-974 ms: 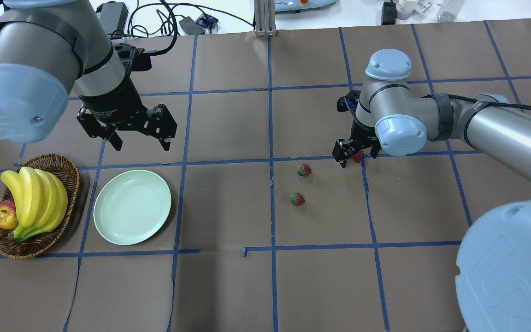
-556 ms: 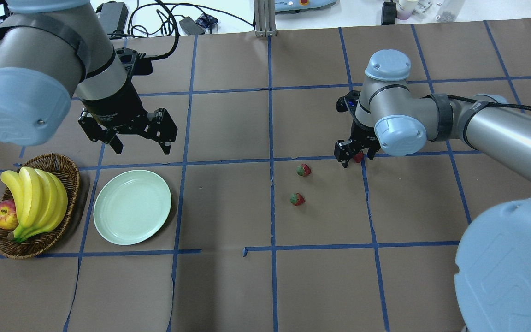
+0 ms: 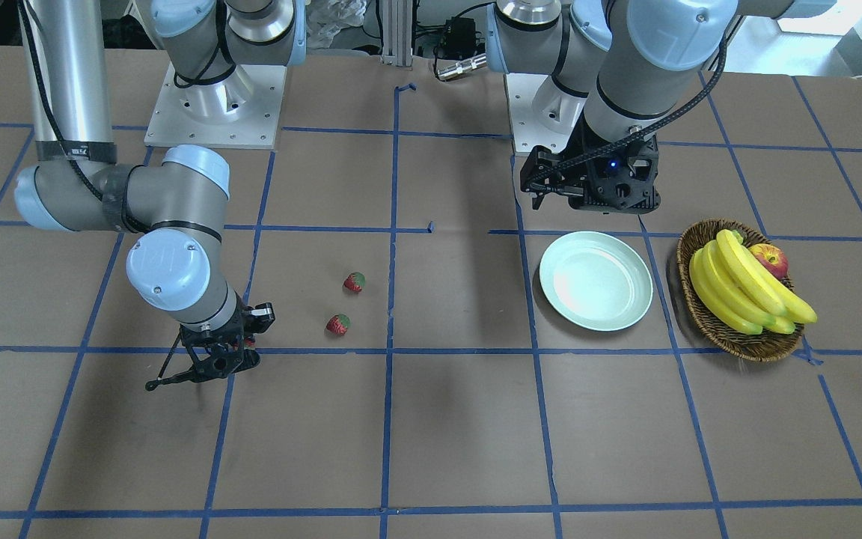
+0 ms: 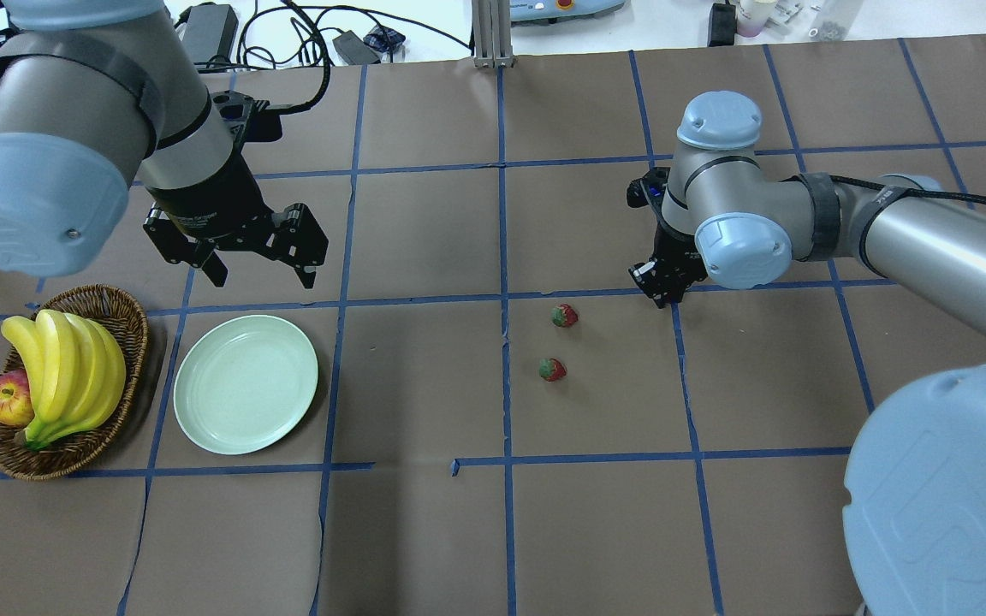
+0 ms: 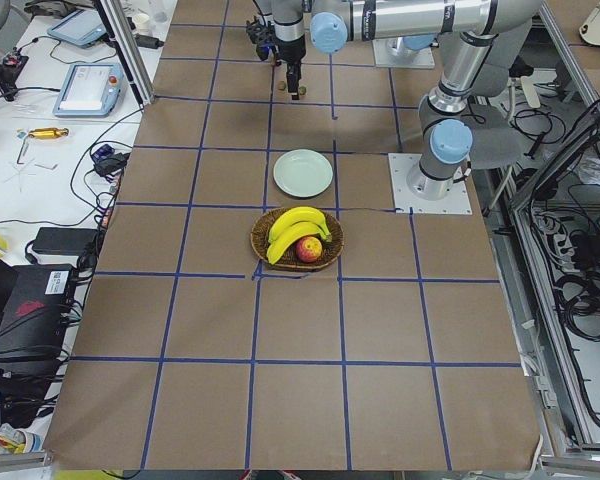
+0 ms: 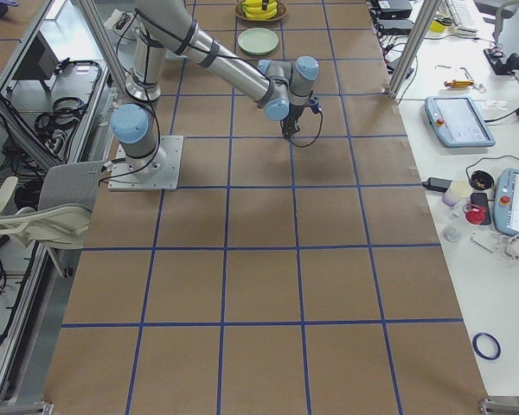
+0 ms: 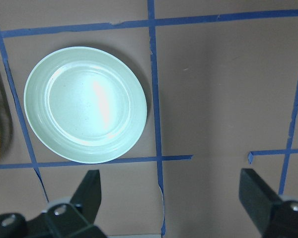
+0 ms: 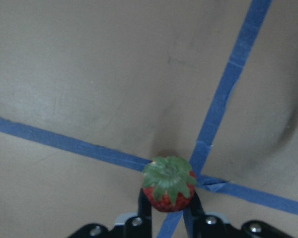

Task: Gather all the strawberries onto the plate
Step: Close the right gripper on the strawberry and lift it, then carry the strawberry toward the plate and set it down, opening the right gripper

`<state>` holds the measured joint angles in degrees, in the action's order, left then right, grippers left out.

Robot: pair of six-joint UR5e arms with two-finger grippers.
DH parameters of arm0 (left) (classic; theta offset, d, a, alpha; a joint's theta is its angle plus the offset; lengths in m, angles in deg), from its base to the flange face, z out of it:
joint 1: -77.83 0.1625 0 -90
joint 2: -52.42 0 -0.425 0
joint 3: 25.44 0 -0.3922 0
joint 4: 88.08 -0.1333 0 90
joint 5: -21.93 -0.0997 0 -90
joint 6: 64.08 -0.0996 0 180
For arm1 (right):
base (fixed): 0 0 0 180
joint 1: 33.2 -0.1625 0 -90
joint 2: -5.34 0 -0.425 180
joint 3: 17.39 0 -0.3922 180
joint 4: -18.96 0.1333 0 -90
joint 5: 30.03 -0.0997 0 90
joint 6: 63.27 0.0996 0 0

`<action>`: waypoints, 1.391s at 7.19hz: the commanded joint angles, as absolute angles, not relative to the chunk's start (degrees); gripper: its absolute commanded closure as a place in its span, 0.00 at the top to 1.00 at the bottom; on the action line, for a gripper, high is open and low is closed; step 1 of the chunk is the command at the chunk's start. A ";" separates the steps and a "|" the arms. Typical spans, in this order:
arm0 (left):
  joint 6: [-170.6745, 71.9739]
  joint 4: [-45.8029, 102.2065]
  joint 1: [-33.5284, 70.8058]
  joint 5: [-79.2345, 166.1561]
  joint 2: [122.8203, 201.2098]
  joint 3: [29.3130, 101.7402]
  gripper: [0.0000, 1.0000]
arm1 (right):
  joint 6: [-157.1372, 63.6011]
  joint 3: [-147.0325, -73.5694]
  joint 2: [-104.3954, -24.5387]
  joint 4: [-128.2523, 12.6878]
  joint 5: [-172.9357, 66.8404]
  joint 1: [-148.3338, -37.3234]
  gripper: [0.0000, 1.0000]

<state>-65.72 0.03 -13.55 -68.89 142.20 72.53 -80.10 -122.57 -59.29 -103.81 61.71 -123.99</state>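
My right gripper (image 4: pixel 662 287) is shut on one strawberry (image 8: pixel 169 190), which it holds close over a crossing of blue tape lines. In the overhead view that berry is hidden under the gripper. Two more strawberries (image 4: pixel 564 316) (image 4: pixel 552 370) lie on the table just left of it; they also show in the front view (image 3: pixel 354 282) (image 3: pixel 338 324). The pale green plate (image 4: pixel 245 383) lies empty far to the left. My left gripper (image 4: pixel 262 275) hangs open and empty just beyond the plate's far edge, and its wrist view shows the plate (image 7: pixel 84 104) below.
A wicker basket (image 4: pixel 121 310) with bananas (image 4: pixel 65 368) and an apple (image 4: pixel 7 400) stands left of the plate. Brown paper with a blue tape grid covers the table. Cables and boxes lie beyond the far edge.
My right gripper's fingers have closed on the strawberry, which no longer shows in the overhead view. My left gripper has barely moved.
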 commanded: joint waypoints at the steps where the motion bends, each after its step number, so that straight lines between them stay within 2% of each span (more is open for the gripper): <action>1: -66.01 -0.01 -13.05 -68.86 141.89 71.68 1.00 | -79.97 -121.64 -60.04 -103.82 63.13 -123.90 0.00; 4: -66.01 -0.01 -12.96 -69.13 141.81 71.59 1.00 | -79.01 -115.07 -67.68 -94.02 64.03 -124.16 0.00; 6: -66.01 -0.01 -12.96 -69.13 141.81 71.68 1.00 | -72.27 -110.75 -67.35 -91.78 63.49 -130.63 0.00; 10: -66.01 -0.01 -13.13 -68.78 141.72 71.68 1.00 | -56.00 -110.47 -64.11 -95.89 56.81 -142.41 0.00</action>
<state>-65.97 0.00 -13.11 -68.80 141.72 71.68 -60.44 -110.48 -65.98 -93.78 57.96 -138.36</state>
